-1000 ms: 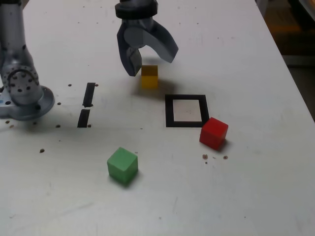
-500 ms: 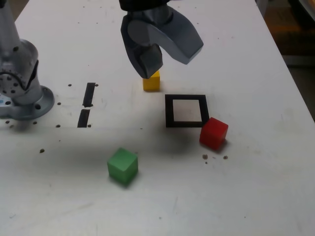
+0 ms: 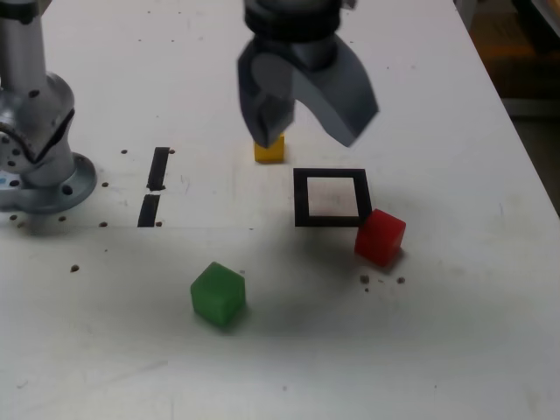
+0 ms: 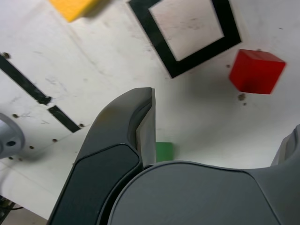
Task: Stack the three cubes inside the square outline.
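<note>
White table (image 3: 455, 350), scuffed and speckled with small dark crumbs. Nearest, toward the exterior view's left: green cube (image 3: 217, 294), alone on the bare surface, turned a little askew, well apart from the other blocks; in the wrist view only a sliver of it shows past a finger (image 4: 140, 126). Farther, toward the exterior view's right: red cube (image 3: 380, 235), set at an angle, its far corner touching or just overlapping the near right corner of the square (image 3: 331, 197); a few crumbs lie just near of it. Square: black tape frame, white inside, nothing in it. To the exterior view's left of the square, well apart: two short tape strips (image 3: 154, 186), one beyond the other, with small bolt holes around them. Left edge: arm base (image 3: 35, 157), round grey flange on the table. Beyond the square, a little to the exterior view's left: yellow cube (image 3: 269, 149), flat on the table, its top partly hidden behind one fingertip. Above it and the square's far edge: gripper (image 3: 308, 131), raised off the table, fingers spread wide apart, nothing between them, touching no cube as far as either view shows.
</note>
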Robot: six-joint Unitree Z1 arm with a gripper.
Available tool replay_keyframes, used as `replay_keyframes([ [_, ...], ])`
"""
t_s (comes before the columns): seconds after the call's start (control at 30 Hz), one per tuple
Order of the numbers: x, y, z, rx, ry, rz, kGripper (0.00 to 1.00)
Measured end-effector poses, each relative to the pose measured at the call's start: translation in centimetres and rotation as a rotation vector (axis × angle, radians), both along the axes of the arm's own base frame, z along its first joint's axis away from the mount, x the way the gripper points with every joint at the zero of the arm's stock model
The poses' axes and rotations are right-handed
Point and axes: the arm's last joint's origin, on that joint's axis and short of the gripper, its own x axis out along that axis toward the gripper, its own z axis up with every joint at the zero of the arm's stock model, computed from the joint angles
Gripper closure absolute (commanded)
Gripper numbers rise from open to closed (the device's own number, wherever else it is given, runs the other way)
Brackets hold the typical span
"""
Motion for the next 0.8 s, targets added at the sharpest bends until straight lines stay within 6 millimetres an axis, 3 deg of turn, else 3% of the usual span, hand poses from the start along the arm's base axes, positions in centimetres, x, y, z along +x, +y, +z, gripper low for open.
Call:
replay_keyframes([
  [0.17, 2.8, -2.8, -0.1, 0.0, -0.003, -0.023, 0.02],
  [0.33, 5.1, -4.9, -2.5, 0.004, 0.054, -0.036, 0.02],
  [0.8, 7.4, -5.6, -7.3, 0.037, 0.172, -0.027, 0.02],
])
